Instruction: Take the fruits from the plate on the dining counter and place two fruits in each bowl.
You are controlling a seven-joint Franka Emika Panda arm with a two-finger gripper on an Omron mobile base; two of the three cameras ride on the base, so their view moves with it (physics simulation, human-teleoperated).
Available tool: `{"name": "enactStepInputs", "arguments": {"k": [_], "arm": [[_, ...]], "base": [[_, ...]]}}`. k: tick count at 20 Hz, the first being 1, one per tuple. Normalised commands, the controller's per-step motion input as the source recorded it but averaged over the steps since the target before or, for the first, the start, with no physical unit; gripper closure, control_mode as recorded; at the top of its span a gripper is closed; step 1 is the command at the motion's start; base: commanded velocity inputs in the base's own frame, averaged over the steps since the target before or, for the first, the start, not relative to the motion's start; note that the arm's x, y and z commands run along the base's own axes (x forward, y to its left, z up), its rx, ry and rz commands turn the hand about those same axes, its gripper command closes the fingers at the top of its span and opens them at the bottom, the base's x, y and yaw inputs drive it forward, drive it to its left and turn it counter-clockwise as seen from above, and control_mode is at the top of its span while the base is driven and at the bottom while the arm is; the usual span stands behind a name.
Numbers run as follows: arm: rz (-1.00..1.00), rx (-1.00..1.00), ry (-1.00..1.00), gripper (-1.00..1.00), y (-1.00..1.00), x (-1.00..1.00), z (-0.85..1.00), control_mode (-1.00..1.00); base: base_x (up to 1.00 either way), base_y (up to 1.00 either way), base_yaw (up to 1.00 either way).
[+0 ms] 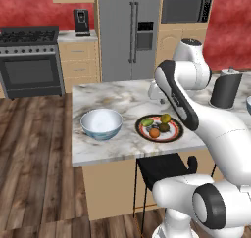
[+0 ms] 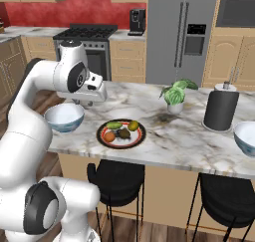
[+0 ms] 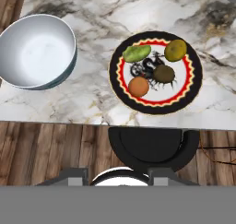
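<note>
On the marble dining counter (image 1: 117, 97) (image 2: 189, 131) (image 3: 92, 103) lies the plate (image 1: 177, 133) (image 2: 121, 146) (image 3: 155, 109) with four fruits: orange (image 1: 154, 132) (image 2: 109, 136) (image 3: 138, 86), green (image 1: 147, 122) (image 2: 114, 125) (image 3: 137, 53), yellow-green (image 1: 165, 118) (image 2: 133, 125) (image 3: 175, 50) and dark brown (image 1: 163, 127) (image 2: 124, 133) (image 3: 164, 73). One empty bowl (image 1: 101, 131) (image 2: 64, 124) (image 3: 37, 51) stands left of the plate; the other bowl (image 2: 247, 138) sits at the counter's right end. My gripper (image 2: 88, 104) (image 3: 118, 176) hangs open above the counter's near edge, holding nothing.
A black paper-towel roll (image 1: 225, 90) (image 2: 220, 108) and a small potted plant (image 2: 175, 94) stand behind the plate to its right. Black stools (image 1: 162, 168) (image 2: 117, 179) (image 3: 154, 149) are tucked under the counter's near edge. Stove and fridge line the back wall.
</note>
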Motion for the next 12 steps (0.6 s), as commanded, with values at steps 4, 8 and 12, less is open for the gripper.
{"name": "enactStepInputs", "arguments": {"k": [4,8,12], "arm": [[0.0,0.0,0.01,-1.0,-0.03,0.0,0.0,-1.0],[-0.12,0.0,0.07,-1.0,-0.01,0.0,-0.23,-1.0],[-0.23,0.0,0.06,-1.0,0.0,0.0,-0.53,-1.0]], "base": [[0.0,0.0,0.0],[0.0,0.0,0.0],[0.0,0.0,0.0]]}}
